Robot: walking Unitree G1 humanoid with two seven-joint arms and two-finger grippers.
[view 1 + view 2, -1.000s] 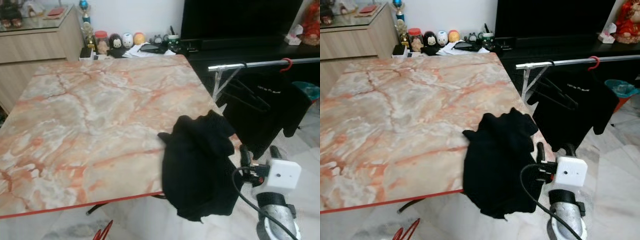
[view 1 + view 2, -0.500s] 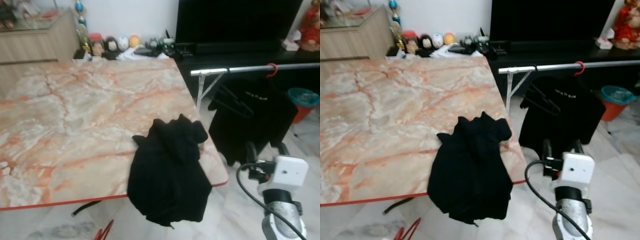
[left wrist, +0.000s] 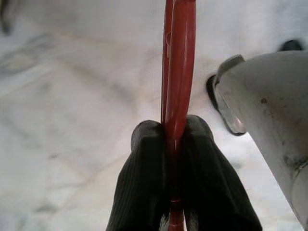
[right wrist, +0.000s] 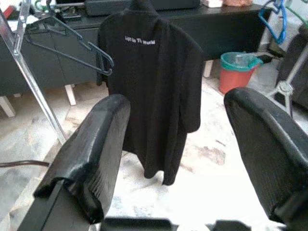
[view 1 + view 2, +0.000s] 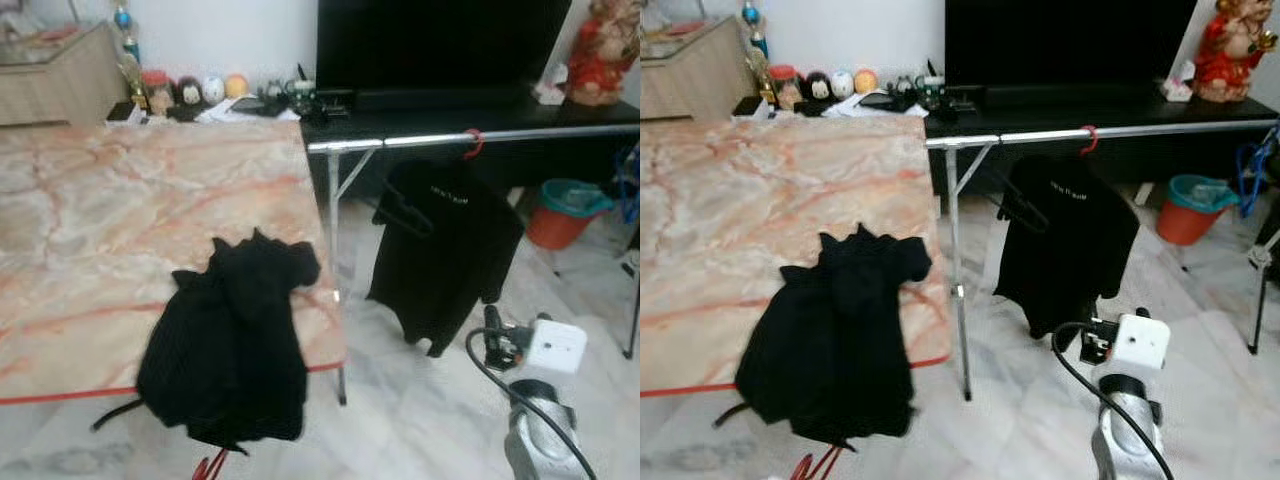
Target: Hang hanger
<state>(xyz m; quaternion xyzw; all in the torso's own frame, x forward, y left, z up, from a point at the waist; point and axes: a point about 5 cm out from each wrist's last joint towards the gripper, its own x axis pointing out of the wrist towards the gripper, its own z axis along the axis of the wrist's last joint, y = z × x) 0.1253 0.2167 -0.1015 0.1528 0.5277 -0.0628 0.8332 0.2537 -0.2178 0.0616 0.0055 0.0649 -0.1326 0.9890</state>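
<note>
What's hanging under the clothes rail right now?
Under the metal clothes rail hangs a black T-shirt on a red hanger hook, with an empty dark hanger beside it. The hanger's body is covered by the shirt.

One text in view: a short line of small white lettering across the upper back of the black short-sleeved shirt point(image 4: 151, 86) hanging on the silver metal clothes rail point(image 5: 520, 134). In the right wrist view it looks like several short words, but only the last, 'World', is clear to read. No other labels, brands or numbers legible.
</note>
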